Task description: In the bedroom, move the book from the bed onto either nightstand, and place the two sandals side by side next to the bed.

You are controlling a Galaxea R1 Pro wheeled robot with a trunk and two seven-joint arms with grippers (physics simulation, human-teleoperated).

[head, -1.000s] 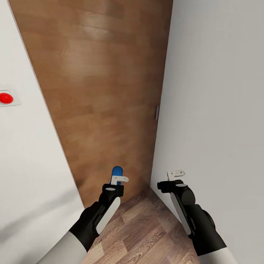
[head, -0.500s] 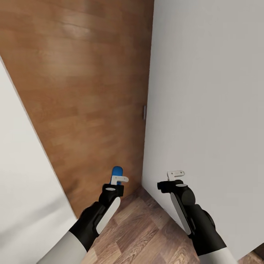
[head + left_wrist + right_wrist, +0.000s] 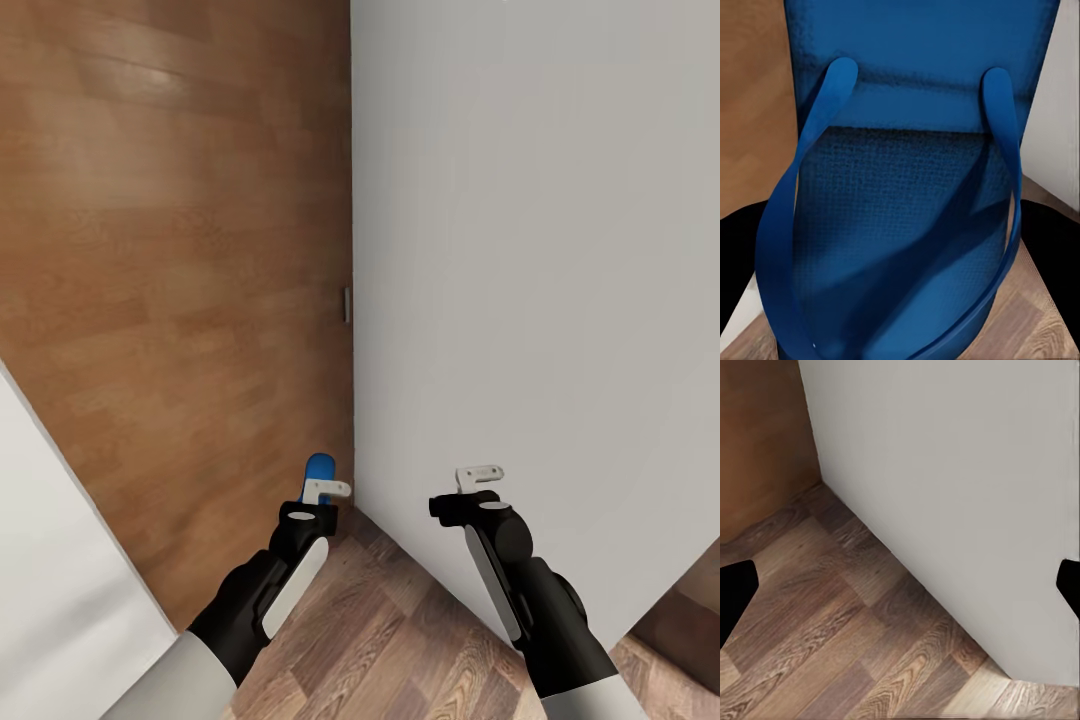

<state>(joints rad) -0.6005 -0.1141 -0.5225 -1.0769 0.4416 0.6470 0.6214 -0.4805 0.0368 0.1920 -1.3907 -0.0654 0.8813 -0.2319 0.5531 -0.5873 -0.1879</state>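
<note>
I'm in transit, facing wooden door (image 3: 180,250) and white wall (image 3: 540,250). Left gripper (image 3: 325,490) clamps 1 blue sandal (image 3: 900,225), toe poking above fingers. Right gripper (image 3: 478,477) spread wide, holding nothing. Step in hand: carrying sandal toward bed. Next, I judge: turn base, find bed, set sandal beside it.

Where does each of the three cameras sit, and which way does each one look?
Head view: from the robot's head, forward and down at a brown wooden door and grey wall; both arms show, left gripper holding a bright blue flip-flop sandal, right gripper.
Left wrist view: along the fingers, at the sandal.
Right wrist view: at the wood-plank floor; dark fingertips at its edges.
Shared: door, wall, floor.
</note>
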